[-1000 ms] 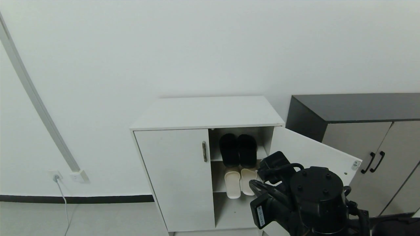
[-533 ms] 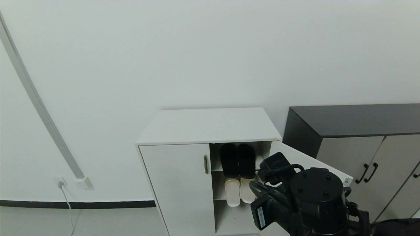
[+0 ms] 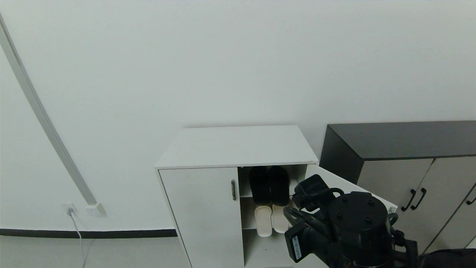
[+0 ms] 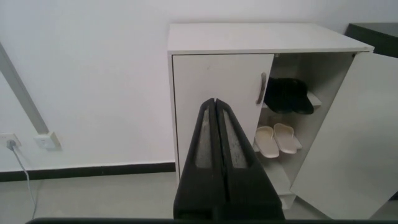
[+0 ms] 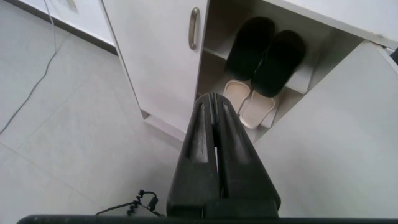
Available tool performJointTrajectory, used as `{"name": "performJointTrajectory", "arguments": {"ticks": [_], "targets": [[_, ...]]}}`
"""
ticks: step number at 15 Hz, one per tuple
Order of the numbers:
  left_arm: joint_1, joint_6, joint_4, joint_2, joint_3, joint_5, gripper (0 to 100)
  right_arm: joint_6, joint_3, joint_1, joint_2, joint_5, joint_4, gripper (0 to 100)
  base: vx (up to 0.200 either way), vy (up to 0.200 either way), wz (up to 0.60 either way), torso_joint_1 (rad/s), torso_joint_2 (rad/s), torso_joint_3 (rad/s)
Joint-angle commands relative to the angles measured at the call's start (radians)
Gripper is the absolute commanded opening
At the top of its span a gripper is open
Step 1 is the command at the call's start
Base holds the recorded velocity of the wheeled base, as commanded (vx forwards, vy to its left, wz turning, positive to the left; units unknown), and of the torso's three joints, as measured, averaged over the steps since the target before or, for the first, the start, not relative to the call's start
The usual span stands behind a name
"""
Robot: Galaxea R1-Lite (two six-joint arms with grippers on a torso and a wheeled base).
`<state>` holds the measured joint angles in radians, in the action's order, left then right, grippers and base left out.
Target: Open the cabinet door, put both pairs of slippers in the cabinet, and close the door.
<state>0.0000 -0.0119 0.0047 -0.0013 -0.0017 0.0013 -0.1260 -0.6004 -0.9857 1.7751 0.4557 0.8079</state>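
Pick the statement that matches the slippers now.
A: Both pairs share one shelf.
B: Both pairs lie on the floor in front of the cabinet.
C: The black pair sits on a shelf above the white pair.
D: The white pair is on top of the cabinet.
C: past the open cabinet door, the black slippers lie one level above the white slippers.

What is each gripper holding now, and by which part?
Nothing. The left gripper and the right gripper are both shut and empty.

Bright, soft light falls evenly, and the inside of the cabinet (image 3: pixel 238 147) lies in mild shadow.
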Motion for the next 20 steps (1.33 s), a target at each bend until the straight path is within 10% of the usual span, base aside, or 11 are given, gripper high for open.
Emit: {"name": "performJointTrajectory", "arguments": {"ticks": [1,20], "targets": [[0.000,0.000,0.000,0.001,0.000,0.000,0,0.000,0.002,-0.001,0.003,0.000,0.001,0,0.000,0.000,0.00,0.000,0.00,0.000],[0.000,0.000,0.000,0.001,0.000,0.000,0,0.006,0.005,0.012,0.003,-0.003,0.001,0,0.000,0.000,-0.22,0.000,0.00,0.000]]}}
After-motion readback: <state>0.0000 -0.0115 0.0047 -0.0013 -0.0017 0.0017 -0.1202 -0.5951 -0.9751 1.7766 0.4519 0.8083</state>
